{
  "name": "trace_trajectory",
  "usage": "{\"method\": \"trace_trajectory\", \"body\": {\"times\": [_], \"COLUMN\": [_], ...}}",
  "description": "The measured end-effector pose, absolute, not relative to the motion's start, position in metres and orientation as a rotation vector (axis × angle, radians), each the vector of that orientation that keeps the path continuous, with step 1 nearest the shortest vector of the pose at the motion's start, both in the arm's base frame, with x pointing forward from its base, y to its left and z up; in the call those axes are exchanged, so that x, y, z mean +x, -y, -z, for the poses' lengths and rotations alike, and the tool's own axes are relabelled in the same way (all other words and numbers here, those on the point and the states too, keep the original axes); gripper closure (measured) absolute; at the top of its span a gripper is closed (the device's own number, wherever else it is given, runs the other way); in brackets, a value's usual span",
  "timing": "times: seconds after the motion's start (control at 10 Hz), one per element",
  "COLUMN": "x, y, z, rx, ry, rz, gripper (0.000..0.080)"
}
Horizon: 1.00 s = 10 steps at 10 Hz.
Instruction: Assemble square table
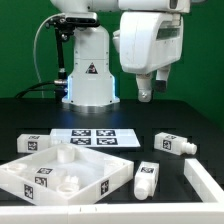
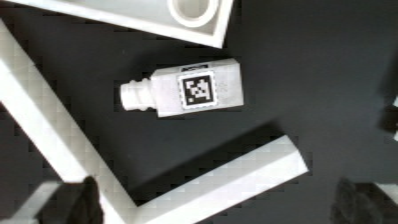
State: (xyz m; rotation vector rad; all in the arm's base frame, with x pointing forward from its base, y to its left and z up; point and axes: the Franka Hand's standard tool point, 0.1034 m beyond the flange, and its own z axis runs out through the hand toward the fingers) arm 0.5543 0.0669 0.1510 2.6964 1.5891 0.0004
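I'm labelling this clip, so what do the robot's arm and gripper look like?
The glossy white rounded arm ends in a white gripper with short white fingers. Its white pedestal base bears a dark warning triangle, and black cables loop beside it.

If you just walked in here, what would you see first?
The big white robot base with its warning triangle stands at the back, its open claw hanging above the black table. In front, at the exterior view's left, lies the square table top, with small tagged legs scattered near it.
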Motion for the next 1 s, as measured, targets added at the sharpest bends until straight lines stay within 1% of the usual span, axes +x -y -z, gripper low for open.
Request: {"method": "trace_trajectory", "body": {"times": [0.4, 0.5, 0.6, 0.8, 1.0], "x": [0.554, 0.556, 0.559, 0.566, 0.565], "y": [-0.067, -0.066, -0.063, -0.062, -0.062], "z": [-0.150, -0.147, -0.136, -0.122, -0.122], "rx": [2.697, 2.735, 2.800, 2.810, 2.811], "ry": [-1.589, -1.516, -1.376, -1.353, -1.354], "rz": [0.001, -0.024, -0.072, -0.106, -0.103], "gripper": [0.0150, 0.0150, 0.0150, 0.0150, 0.0150]}}
